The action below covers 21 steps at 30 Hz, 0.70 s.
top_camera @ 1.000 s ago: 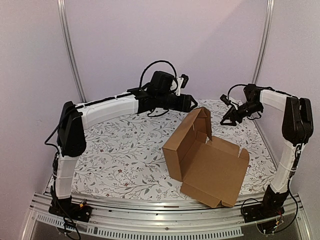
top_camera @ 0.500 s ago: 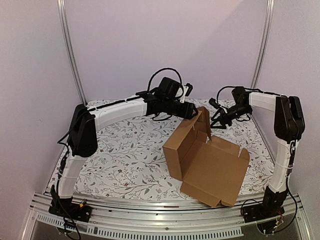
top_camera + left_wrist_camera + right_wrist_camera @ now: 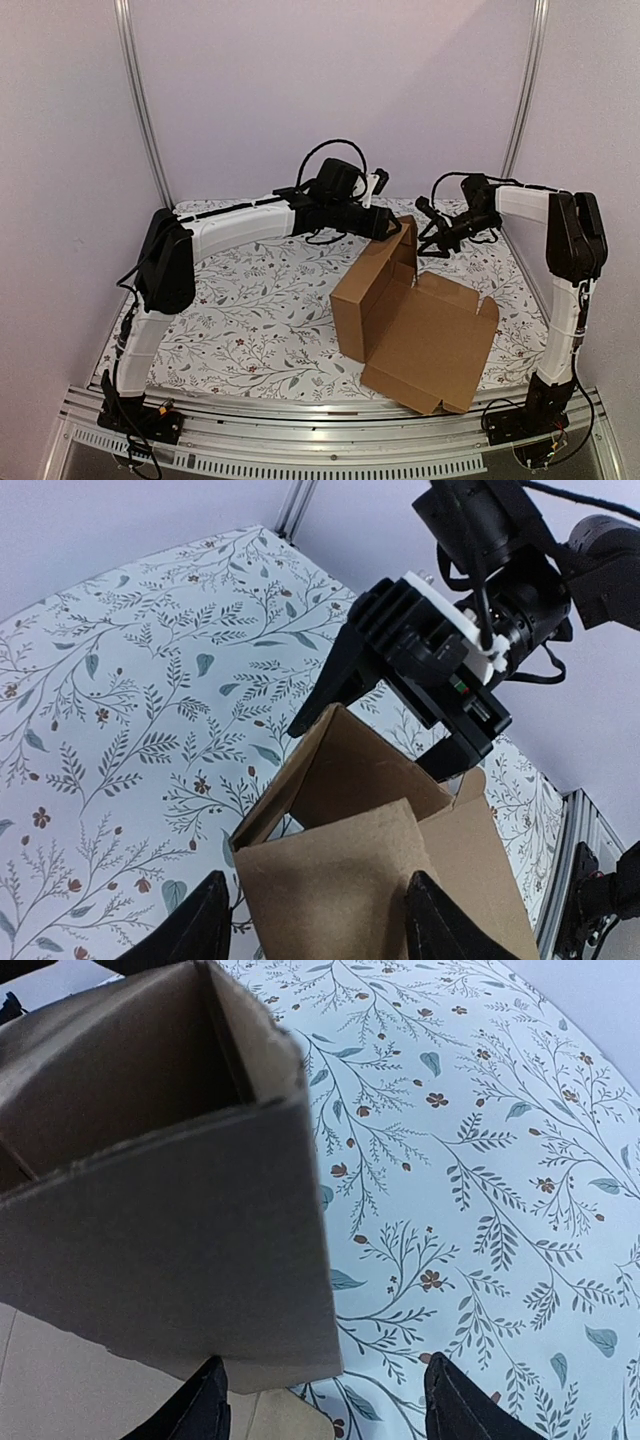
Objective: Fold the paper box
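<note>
Two released claws, left gripper (image 3: pixel 390 228) and right gripper (image 3: pixel 425 238), straddle the raised wall of the box (image 3: pixel 425 335), right of table (image 3: pixel 250 300) centre. Uneven squeezing could buckle the wall or skid the box

Three cameras, one high and two close, all took in the raised end of the paper box (image 3: pixel 415 320).
The top external camera sat high behind the arm bases, looking down and forward over the whole table (image 3: pixel 250 300) to the back wall (image 3: pixel 330 90). The left wrist camera hung close above the box's upright flap, facing across it to the right gripper (image 3: pixel 368 750), which the top view also showed. The right wrist camera was nearer still, looking steeply down past that same flap onto the table.
</note>
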### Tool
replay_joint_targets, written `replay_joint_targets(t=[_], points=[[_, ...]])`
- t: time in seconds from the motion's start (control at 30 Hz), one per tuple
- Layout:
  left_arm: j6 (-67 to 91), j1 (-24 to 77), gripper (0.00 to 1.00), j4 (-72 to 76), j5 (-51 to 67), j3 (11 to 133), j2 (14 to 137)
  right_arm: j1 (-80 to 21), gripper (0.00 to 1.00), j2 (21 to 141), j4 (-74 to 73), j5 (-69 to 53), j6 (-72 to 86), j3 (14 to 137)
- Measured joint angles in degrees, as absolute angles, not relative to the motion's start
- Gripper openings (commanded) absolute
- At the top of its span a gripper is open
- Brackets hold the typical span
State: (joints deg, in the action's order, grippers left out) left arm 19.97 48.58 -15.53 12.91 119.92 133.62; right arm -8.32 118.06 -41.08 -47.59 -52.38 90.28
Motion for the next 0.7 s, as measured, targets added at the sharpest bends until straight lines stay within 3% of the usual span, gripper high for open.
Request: replay_joint_targets(t=[0.47,0.7], points=[[21.15,48.03,0.58,-13.43,14.94,118.15,133.62,-10.61,0.71,119.98,-41.1,-46.87,-54.89,93.38],[24.95,46.41,0.58,-2.02,19.88,107.79,130.52,-11.92,0.72,121.12,-40.91,-44.62,-57.91,94.5]])
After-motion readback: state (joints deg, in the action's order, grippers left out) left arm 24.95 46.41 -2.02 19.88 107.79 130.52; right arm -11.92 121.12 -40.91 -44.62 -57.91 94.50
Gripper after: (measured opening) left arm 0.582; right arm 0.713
